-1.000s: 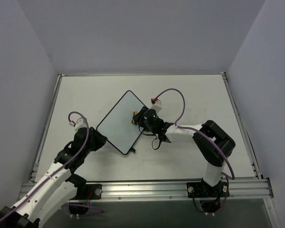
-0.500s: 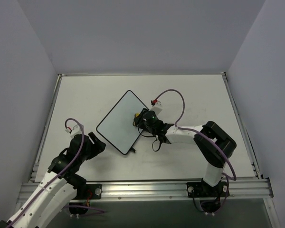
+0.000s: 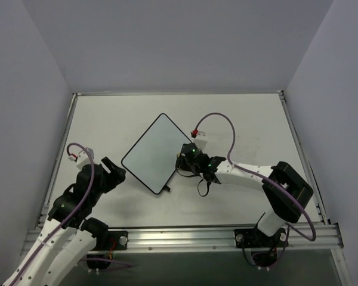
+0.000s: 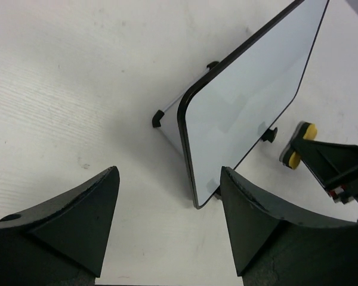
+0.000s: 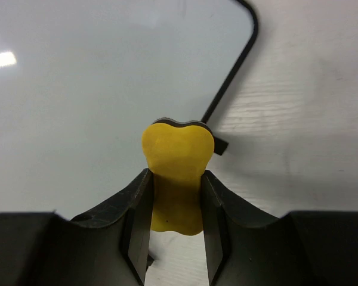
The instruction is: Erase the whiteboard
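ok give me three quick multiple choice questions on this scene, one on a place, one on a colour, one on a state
1. Where is the left gripper?
A. over the board
B. left of the board, apart from it
C. at the board's far corner

2. What colour is the sponge?
A. yellow
B. blue
C. green

3. How is the right gripper?
A. open and empty
B. shut on the board's frame
C. shut on the sponge

Answers: 1 B, the top view shows it off the board's left side with table between; 2 A, the right wrist view shows it plainly yellow; 3 C, both fingers press the sponge's sides.
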### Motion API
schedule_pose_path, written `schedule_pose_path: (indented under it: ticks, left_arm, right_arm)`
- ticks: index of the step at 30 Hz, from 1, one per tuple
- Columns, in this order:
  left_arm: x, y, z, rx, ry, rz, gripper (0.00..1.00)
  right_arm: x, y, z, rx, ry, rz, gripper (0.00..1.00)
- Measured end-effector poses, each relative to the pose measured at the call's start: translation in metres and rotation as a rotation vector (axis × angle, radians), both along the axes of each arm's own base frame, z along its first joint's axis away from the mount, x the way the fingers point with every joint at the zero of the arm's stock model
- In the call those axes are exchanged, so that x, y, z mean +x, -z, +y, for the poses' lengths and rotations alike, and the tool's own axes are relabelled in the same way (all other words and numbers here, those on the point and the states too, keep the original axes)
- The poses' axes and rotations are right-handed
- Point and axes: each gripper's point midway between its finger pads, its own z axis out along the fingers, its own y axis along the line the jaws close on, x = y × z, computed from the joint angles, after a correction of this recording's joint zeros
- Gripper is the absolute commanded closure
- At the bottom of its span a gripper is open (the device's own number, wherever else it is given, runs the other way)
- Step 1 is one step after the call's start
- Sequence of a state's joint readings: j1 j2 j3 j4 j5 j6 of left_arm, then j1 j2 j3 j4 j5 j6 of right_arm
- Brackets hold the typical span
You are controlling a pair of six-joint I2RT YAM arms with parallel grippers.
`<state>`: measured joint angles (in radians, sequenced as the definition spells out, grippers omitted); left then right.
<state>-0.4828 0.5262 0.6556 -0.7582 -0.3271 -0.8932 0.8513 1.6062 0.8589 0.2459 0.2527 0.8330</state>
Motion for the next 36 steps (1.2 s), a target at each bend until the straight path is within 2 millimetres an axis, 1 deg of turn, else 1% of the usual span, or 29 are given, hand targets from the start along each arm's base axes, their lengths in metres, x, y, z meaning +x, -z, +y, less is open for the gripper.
schedule_pose_path:
  ticks: [2, 5, 7, 8, 9, 11, 14, 15, 17, 19, 22, 26, 30, 32, 36]
  left_arm:
    - [0.004, -0.015, 0.003, 0.011, -0.017, -0.026, 0.22]
    - [0.012, -0.035, 0.006, 0.024, -0.039, -0.06, 0.21]
    - [0.017, -0.044, 0.007, 0.037, -0.046, -0.074, 0.21]
    - [0.019, -0.048, 0.007, 0.044, -0.048, -0.077, 0.2]
    - [0.022, -0.05, 0.007, 0.053, -0.049, -0.077, 0.2]
    - [0.027, -0.056, 0.007, 0.068, -0.049, -0.08, 0.19]
    - [0.034, -0.061, 0.007, 0.088, -0.049, -0.078, 0.19]
    - [0.036, -0.063, 0.007, 0.094, -0.048, -0.08, 0.19]
    - [0.042, -0.067, 0.008, 0.104, -0.048, -0.08, 0.19]
    - [0.046, -0.069, 0.009, 0.111, -0.049, -0.081, 0.19]
    - [0.054, -0.074, 0.01, 0.108, -0.049, -0.086, 0.19]
    - [0.061, -0.074, 0.018, 0.095, -0.06, -0.083, 0.19]
    - [0.066, -0.074, 0.024, 0.077, -0.065, -0.077, 0.19]
    - [0.069, -0.074, 0.023, 0.067, -0.056, -0.076, 0.19]
    - [0.078, -0.07, 0.015, 0.052, -0.021, -0.071, 0.19]
  right_arm:
    - [0.001, -0.016, -0.019, 0.003, 0.04, -0.015, 1.0]
    - [0.01, -0.044, -0.058, 0.017, 0.144, -0.055, 1.0]
    - [0.015, -0.054, -0.086, 0.017, 0.216, -0.071, 0.99]
    - [0.016, -0.055, -0.101, 0.013, 0.255, -0.071, 0.98]
    - [0.016, -0.053, -0.114, 0.007, 0.285, -0.064, 0.96]
    - [0.012, -0.043, -0.141, -0.016, 0.344, -0.036, 0.95]
    - [0.001, -0.019, -0.172, -0.066, 0.407, 0.032, 0.93]
    - [-0.003, -0.011, -0.178, -0.077, 0.416, 0.054, 0.93]
    - [-0.01, 0.001, -0.187, -0.094, 0.428, 0.092, 0.92]
    - [-0.017, 0.009, -0.192, -0.108, 0.432, 0.119, 0.91]
    - [-0.021, 0.014, -0.193, -0.111, 0.435, 0.136, 0.9]
    - [-0.023, 0.017, -0.194, -0.108, 0.437, 0.147, 0.9]
    - [-0.029, 0.025, -0.195, -0.112, 0.438, 0.167, 0.9]
    - [-0.03, 0.03, -0.196, -0.119, 0.437, 0.178, 0.9]
    - [-0.03, 0.038, -0.195, -0.131, 0.436, 0.193, 0.91]
